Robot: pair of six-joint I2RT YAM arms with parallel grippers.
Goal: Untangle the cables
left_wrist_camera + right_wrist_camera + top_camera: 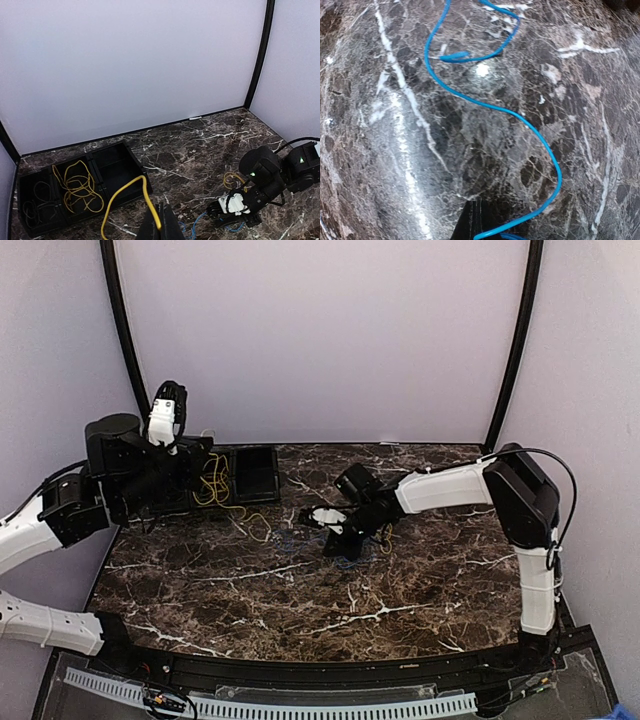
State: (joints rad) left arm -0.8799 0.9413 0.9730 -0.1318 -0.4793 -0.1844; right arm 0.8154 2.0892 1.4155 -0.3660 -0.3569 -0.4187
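Blue cable (492, 107): thin cord lying flat near the middle of the dark marble table (300, 590). Its long axis runs leftward, away from the right gripper (476, 220), in loose S-bends, and the plug end is doubled back in a small hook at the far reach. The near end enters the tips of the right gripper, whose fingers are closed and apparently pinch it. Yellow cable (141, 177): second thin cord, one stretch clamped in the closed left gripper (160, 225), which is raised at the far left. From the fingers it arches up and drops toward the table, while its main loops sit in the middle compartment of the black three-part tray (112, 172) at the far left. Bearing for the coming move, as judged: blue lies on the right arm's side and yellow on the left arm's, so separation would call for drawing them apart along the left–right line. Whether the cords cross anywhere between the grippers cannot be told. Adjacent items: thin black cord (32, 207) in the tray's left compartment; small yellow loop (232, 178) just beside the right arm, ownership unclear.
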